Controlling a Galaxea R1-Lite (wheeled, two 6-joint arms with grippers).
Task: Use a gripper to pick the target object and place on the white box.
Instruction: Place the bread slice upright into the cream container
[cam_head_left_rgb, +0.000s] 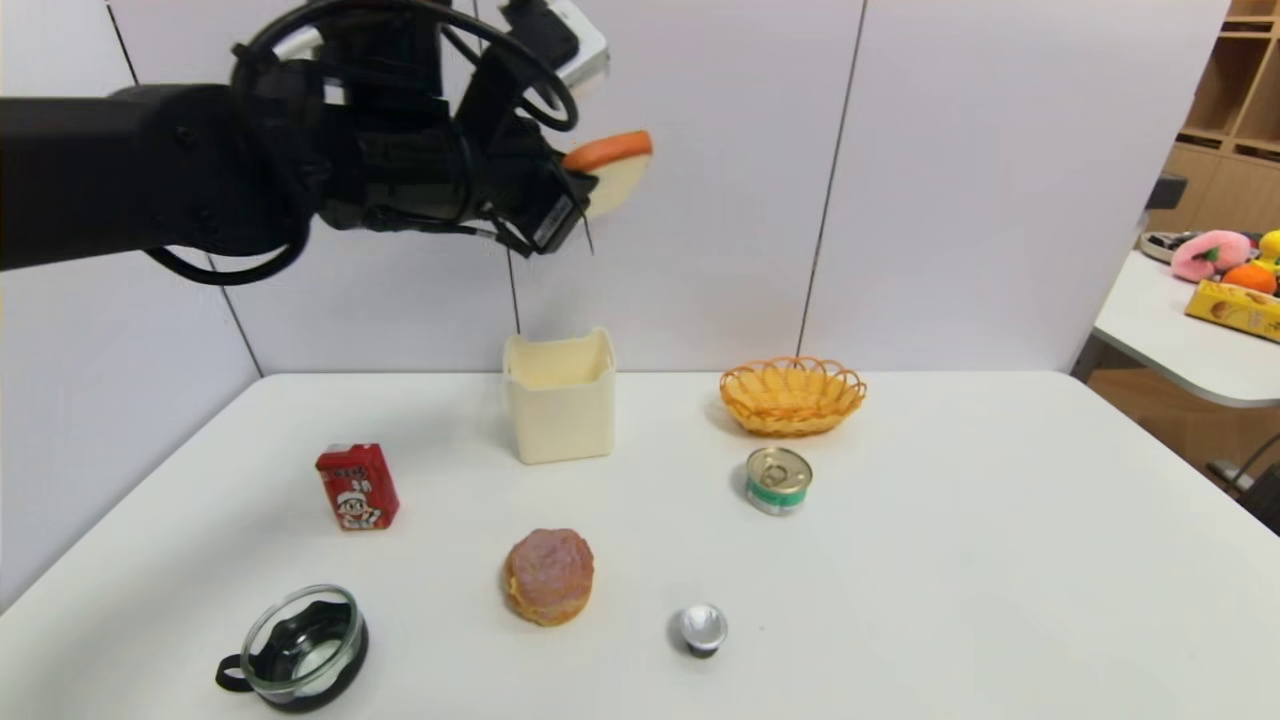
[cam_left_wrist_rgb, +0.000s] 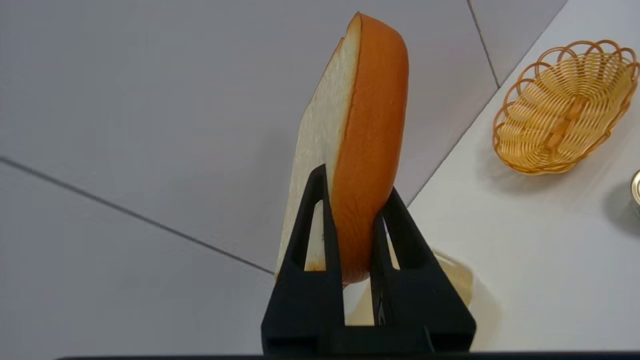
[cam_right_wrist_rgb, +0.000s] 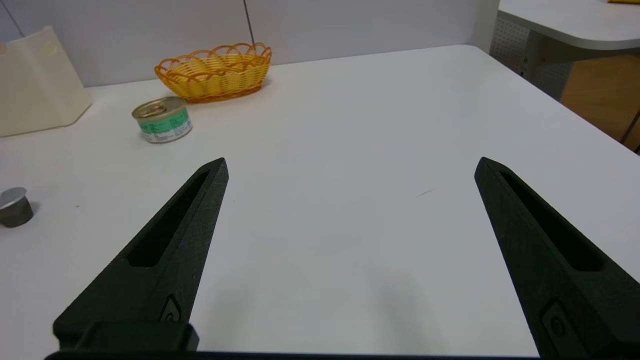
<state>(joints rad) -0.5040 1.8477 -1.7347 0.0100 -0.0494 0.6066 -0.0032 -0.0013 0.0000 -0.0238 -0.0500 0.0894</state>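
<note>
My left gripper (cam_head_left_rgb: 583, 195) hangs high in the air, above the white box (cam_head_left_rgb: 560, 400) and slightly to its right, and is shut on the target object (cam_head_left_rgb: 615, 165). This is a thick slice of toast with a cream face and an orange-brown crust. In the left wrist view the two black fingers (cam_left_wrist_rgb: 320, 220) pinch the slice (cam_left_wrist_rgb: 370, 125) across its thickness, near one end. The box's cream rim (cam_left_wrist_rgb: 457, 275) shows below them. The box stands upright at the back middle of the table. My right gripper (cam_right_wrist_rgb: 351, 161) hovers open over bare table to the right, holding nothing.
An orange wicker basket (cam_head_left_rgb: 792, 395) sits right of the box, with a green-labelled can (cam_head_left_rgb: 778, 480) in front of it. A red carton (cam_head_left_rgb: 357, 487), a round bun (cam_head_left_rgb: 549, 576), a glass cup (cam_head_left_rgb: 300, 648) and a silver coffee capsule lie nearer. A side table stands at far right.
</note>
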